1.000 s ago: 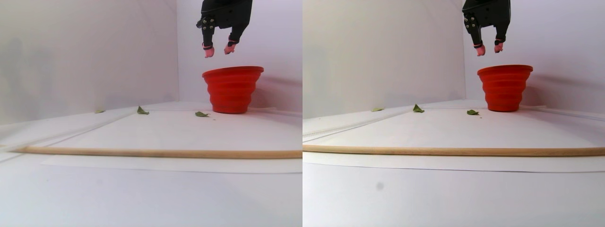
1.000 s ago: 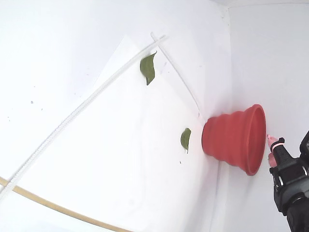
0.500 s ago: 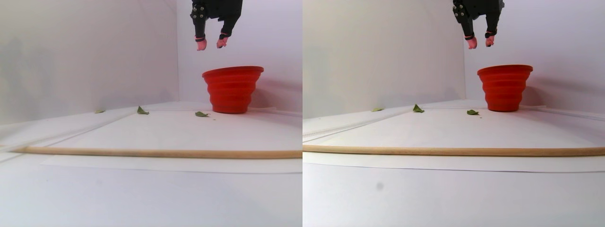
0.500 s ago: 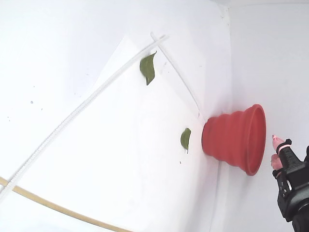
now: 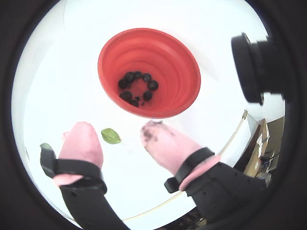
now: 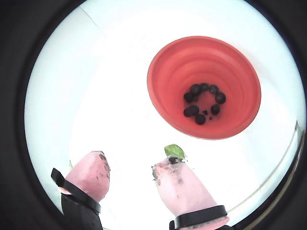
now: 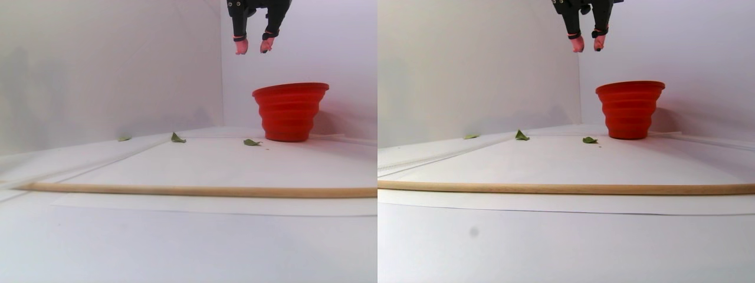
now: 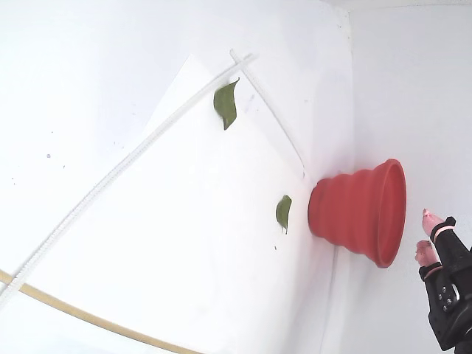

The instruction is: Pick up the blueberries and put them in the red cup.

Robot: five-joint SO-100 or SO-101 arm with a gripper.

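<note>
In a wrist view, the hand point(image 5: 122, 136) hangs with its two pink fingertips point(image 5: 82, 141) spread apart and pinching nothing, dark smudges on their pads. Below, a green leaf point(image 5: 111, 136) lies on the white table point(image 5: 62, 81), just short of the red cup point(image 5: 184, 76). The blueberries point(image 5: 138, 88) sit in a loose ring at the cup's bottom; in the stereo pair view the hand point(image 7: 251, 46) is above and left of the upright cup point(image 7: 290, 112).
</note>
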